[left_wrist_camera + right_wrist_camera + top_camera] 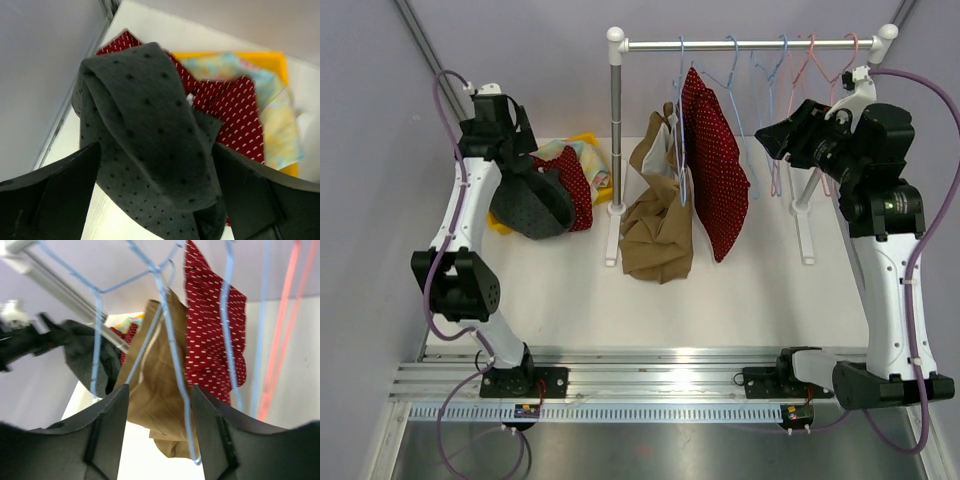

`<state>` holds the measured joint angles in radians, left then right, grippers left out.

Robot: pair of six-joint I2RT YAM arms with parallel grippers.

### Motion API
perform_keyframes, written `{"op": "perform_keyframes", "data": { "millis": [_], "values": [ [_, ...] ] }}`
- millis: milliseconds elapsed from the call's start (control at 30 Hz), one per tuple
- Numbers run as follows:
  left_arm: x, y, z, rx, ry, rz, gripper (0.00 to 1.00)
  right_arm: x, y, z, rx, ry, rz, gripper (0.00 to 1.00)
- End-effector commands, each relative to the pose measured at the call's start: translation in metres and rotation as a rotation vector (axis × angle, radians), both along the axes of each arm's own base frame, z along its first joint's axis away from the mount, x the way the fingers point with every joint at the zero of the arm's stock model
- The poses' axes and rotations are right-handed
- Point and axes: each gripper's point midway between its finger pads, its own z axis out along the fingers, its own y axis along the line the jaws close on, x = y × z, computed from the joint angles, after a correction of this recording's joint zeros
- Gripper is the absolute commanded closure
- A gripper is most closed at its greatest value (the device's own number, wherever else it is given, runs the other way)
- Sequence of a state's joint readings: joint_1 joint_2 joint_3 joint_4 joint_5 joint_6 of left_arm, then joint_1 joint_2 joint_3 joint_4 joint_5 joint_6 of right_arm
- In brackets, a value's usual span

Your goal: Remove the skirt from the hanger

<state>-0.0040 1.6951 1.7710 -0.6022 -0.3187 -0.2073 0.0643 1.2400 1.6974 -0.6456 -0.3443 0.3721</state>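
Closest to us, the left gripper (156, 147) stands with jaws spread wide. The dark grey, black-dotted fabric skirt (145, 115) lies between them, off any hanger, draped on the heap of clothes (235, 105) in the yellow plastic bin (270, 59). Further right, a tan garment (658, 225) hangs from the white clothes rail (750, 44). The right gripper (160, 390) stands open around a light blue wire hanger (172, 345)
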Motion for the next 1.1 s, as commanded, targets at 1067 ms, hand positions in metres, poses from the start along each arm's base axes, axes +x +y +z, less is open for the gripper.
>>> {"op": "perform_keyframes", "data": {
  "millis": [1067],
  "values": [
    [-0.207,-0.063,0.036,-0.176,-0.211,-0.252,0.01,0.085,0.076,-0.012,0.002,0.002,0.279,0.54]
  ]
}}
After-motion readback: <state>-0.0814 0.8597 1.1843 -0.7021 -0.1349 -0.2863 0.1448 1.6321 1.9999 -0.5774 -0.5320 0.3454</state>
